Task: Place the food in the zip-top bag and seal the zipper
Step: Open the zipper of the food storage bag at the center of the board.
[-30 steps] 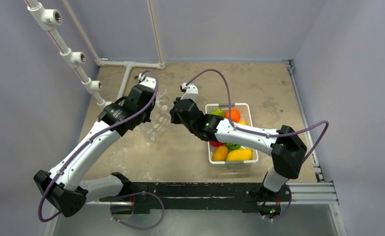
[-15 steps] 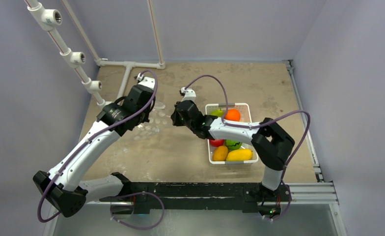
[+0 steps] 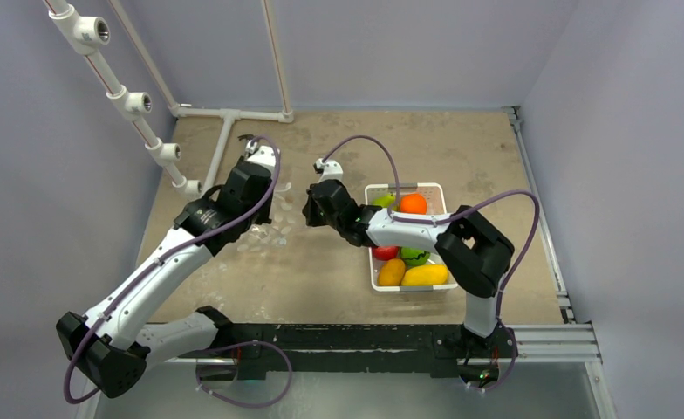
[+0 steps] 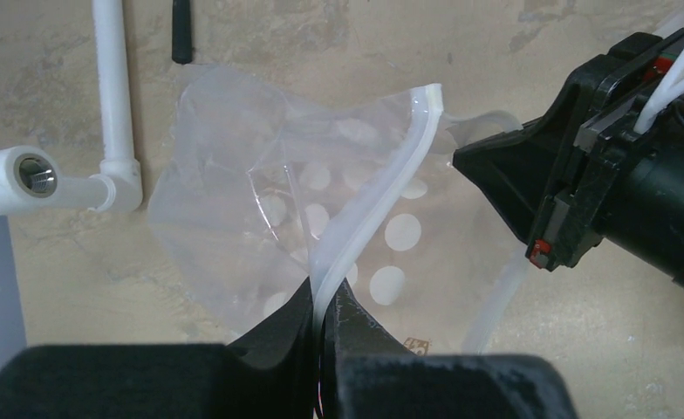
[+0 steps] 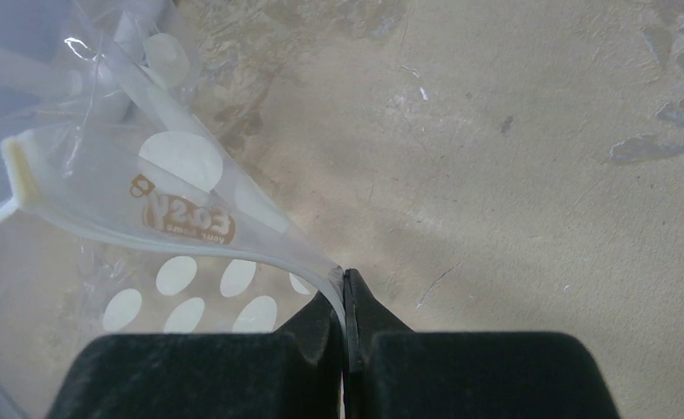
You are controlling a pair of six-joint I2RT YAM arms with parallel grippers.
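Note:
The clear zip-top bag [image 3: 273,229] with white dots hangs between my two grippers over the table's middle left. My left gripper [image 4: 325,297] is shut on the bag's zipper [image 4: 382,192], a pale strip that runs up and to the right. My right gripper [image 5: 345,279] is shut on the other side of the bag's mouth edge [image 5: 190,236]. In the top view both grippers [image 3: 264,196] [image 3: 308,208] sit close together over the bag. The food [image 3: 413,203], glossy orange, red, green and yellow fruits, lies in the white basket [image 3: 443,205].
White pipes with fittings [image 3: 160,148] run along the left and back of the table. A small dark object [image 4: 181,35] lies near the pipe in the left wrist view. The right arm's elbow [image 3: 474,249] hangs just right of the basket.
Both grippers have moved a little forward and lower with the bag, which now lies flatter toward the table. The right arm's elbow has swung left toward the basket.

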